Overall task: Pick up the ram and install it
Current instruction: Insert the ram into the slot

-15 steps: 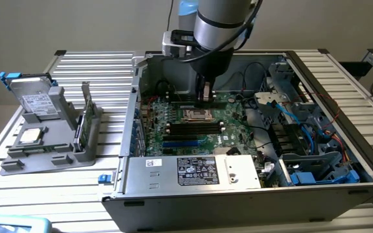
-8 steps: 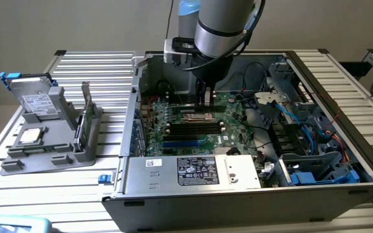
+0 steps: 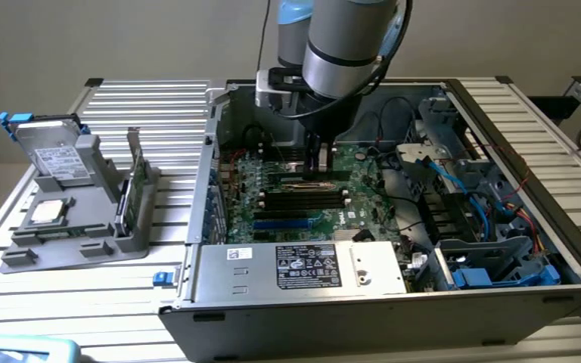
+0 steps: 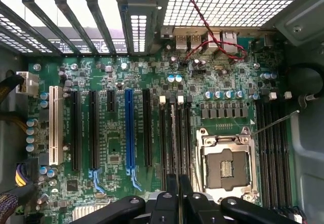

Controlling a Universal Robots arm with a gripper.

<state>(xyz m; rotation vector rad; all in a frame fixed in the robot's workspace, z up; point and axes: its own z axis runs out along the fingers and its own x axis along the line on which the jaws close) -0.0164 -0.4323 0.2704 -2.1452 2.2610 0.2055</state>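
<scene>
**A:** What could go wrong here, starting from the exterior view's left?

**B:** At the left, on the slatted surface, a grey holder carries a broader green card standing on edge. It is well apart from the arm and looks out of harm's way. Next is the open computer case, with the arm reaching down to the motherboard. That is where I judge the risk to be. If the ram meets its black slot tilted or off line, pressure could bend the stick or strain the board. The white latches at the slot ends could also block it. I cannot tell whether they are swung open.

**A:** And further right?

**B:** The open processor socket sits just beside the memory slots, so a stick that slips could strike it. At the exterior view's right, blue cables lie loose in the case, near the arm but apart from it.

**A:** Where is the ram relative to the jaws?

**B:** The jaws are clenched almost together. A thin strip, seen edge-on, runs out from between them, and I judge this to be the ram, gripped by its flat faces. It lies in line with the row of black memory slots, directly over one. I cannot tell whether it touches that slot.
</scene>
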